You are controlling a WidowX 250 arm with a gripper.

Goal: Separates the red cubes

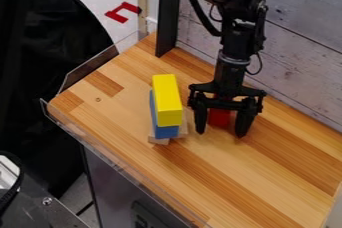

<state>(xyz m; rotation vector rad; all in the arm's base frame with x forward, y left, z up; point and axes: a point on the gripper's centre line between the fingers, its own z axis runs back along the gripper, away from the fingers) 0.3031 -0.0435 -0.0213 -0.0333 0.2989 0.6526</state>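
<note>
1. Plainly saw the black two-finger gripper [221, 133] hanging over the wooden desk [234, 174], with fingers [200, 120] spread apart and pointing down.
2. Found the flat-sided red block [219, 117] between those fingers, apparently unclenched; could not tell about contact on the near-stack side.
3. Noticed more red behind the gripper's frame; could not tell whether one tall piece or two stacked cubes.
4. Saw, just beside, a stack of a long yellow block [167, 100], a blue block [165, 132] and pale wooden pieces [159, 140] underneath.
5. Judged the red block light and stiff, probably smooth-faced, unlikely to dent but liable to slide or twist under an uneven pinch.
6. Favoured a level, centred hold on opposite upright faces; if stacked, on the upper cube only, then a straight lift.
7. Reckoned a low grip likely to carry or topple both, and a wide swing likely to knock the yellow block.
</note>
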